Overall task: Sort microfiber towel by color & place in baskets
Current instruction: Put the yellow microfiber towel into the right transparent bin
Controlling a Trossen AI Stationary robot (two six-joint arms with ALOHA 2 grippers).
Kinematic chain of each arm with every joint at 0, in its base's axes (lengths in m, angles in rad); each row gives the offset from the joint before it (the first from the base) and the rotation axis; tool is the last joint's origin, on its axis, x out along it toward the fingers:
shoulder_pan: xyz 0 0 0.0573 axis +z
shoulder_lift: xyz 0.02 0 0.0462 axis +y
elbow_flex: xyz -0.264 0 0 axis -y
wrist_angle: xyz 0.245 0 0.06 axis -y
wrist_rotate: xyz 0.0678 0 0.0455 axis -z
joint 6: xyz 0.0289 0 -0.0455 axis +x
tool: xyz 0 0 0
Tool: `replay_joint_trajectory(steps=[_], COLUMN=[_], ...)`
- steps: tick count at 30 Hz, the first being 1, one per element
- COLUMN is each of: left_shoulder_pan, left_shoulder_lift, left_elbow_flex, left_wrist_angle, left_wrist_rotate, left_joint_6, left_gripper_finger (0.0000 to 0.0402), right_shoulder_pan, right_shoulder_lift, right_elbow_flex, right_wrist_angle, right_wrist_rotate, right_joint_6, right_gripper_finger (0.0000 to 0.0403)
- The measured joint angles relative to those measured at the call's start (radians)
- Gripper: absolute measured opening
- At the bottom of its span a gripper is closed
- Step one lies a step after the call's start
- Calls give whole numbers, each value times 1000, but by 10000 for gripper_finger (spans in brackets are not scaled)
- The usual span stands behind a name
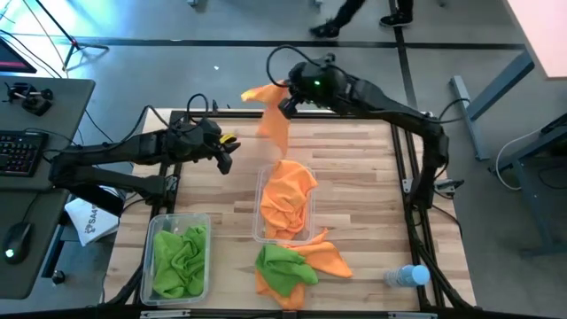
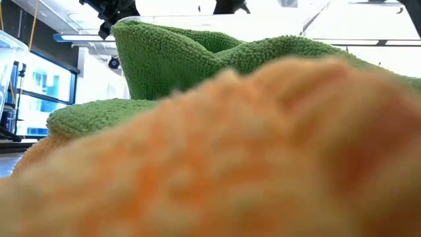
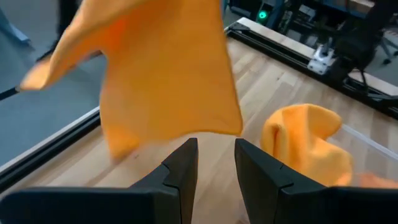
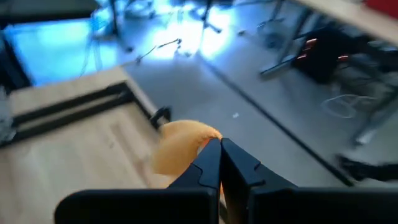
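My right gripper [image 1: 286,103] is raised over the table's far edge, shut on an orange towel [image 1: 274,127] that hangs in front of my left gripper's camera [image 3: 168,74]. My left gripper [image 1: 227,157] hovers open over the left half of the table, its fingers [image 3: 214,163] touching nothing. The middle basket [image 1: 260,199] holds crumpled orange towels [image 1: 288,197]. The near-left basket [image 1: 205,257] holds green towels [image 1: 180,255]. A loose green towel [image 1: 285,266] lies on orange ones [image 1: 326,257] at the near edge, filling the low view [image 2: 197,59]. My right gripper pinches the orange towel between its two fingers at an upper edge or fold [image 4: 198,142]; how many layers I cannot tell. The towel is lifted clear of the table and hangs slack below the fingers, with one corner [image 1: 250,93] sticking out toward the left.
A clear water bottle with a blue cap [image 1: 406,276] lies at the table's near right corner. Bare wood shows on the right half [image 1: 363,195] and between the baskets. A desk with a keyboard [image 1: 22,151] stands left of the table.
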Motion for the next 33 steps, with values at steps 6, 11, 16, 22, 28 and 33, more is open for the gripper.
replay_joint_trajectory(steps=[6,11,16,22,28,33], left_shoulder_pan=[0,0,-1,-1,-1,-1], left_shoulder_lift=[-33,-37,-37,-37,-38,-38], left_elbow_flex=[0,0,0,0,0,0], left_wrist_angle=[-51,-84,-106,-152,-179,-179], left_wrist_rotate=[31,45,101,127,145,152], left_joint_6=[0,0,-2,-33,-29,-18], left_gripper_finger=[94,94,94,94,94,94], right_shoulder_pan=[67,129,208,335,477,601], right_shoulder_lift=[-81,-111,-132,-185,-230,-244], right_elbow_flex=[0,0,0,-1,-1,-1], right_wrist_angle=[11,60,151,160,157,175], right_wrist_rotate=[143,213,236,408,415,491], right_joint_6=[68,83,79,81,110,88], right_gripper_finger=[0,0,0,0,0,0])
